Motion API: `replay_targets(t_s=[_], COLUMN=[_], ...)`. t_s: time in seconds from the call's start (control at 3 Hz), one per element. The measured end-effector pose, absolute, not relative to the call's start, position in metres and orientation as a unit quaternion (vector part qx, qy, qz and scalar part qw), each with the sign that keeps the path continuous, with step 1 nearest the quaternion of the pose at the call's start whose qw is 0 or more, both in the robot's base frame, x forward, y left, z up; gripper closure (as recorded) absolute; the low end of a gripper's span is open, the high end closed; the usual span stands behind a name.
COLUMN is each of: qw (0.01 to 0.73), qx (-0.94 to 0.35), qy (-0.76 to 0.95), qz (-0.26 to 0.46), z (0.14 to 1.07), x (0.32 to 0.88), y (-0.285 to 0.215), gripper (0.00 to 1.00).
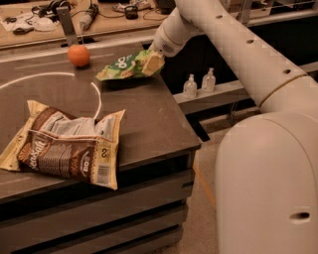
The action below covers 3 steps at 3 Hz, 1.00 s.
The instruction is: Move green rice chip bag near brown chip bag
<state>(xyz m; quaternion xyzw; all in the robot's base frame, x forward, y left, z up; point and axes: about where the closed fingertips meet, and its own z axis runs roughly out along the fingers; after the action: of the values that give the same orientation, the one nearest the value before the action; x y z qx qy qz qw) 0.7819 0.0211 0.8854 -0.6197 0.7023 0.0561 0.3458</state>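
Observation:
The green rice chip bag (121,66) hangs tilted just above the far right part of the dark table (149,119), its right end pinched in my gripper (151,62). The gripper is shut on the bag at the end of the white arm (238,44) that reaches in from the upper right. The brown chip bag (64,144) lies flat and crinkled at the table's front left, well apart from the green bag.
An orange (79,55) sits at the table's back, left of the green bag. Two small clear bottles (198,83) stand on a shelf to the right of the table. A cluttered bench (59,15) runs behind. The robot's white body (268,188) fills the lower right.

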Motion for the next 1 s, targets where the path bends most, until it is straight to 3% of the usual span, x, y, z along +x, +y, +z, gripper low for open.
replay_targets(t_s=[0.67,1.0], qw=[0.361,0.381], qx=[-0.659,-0.670], qy=[0.655,0.627], qz=[0.079,0.113], z=[0.907,0.905], x=[0.740,0.717], y=[0.045,0.066], gripper=[1.00,0.81])
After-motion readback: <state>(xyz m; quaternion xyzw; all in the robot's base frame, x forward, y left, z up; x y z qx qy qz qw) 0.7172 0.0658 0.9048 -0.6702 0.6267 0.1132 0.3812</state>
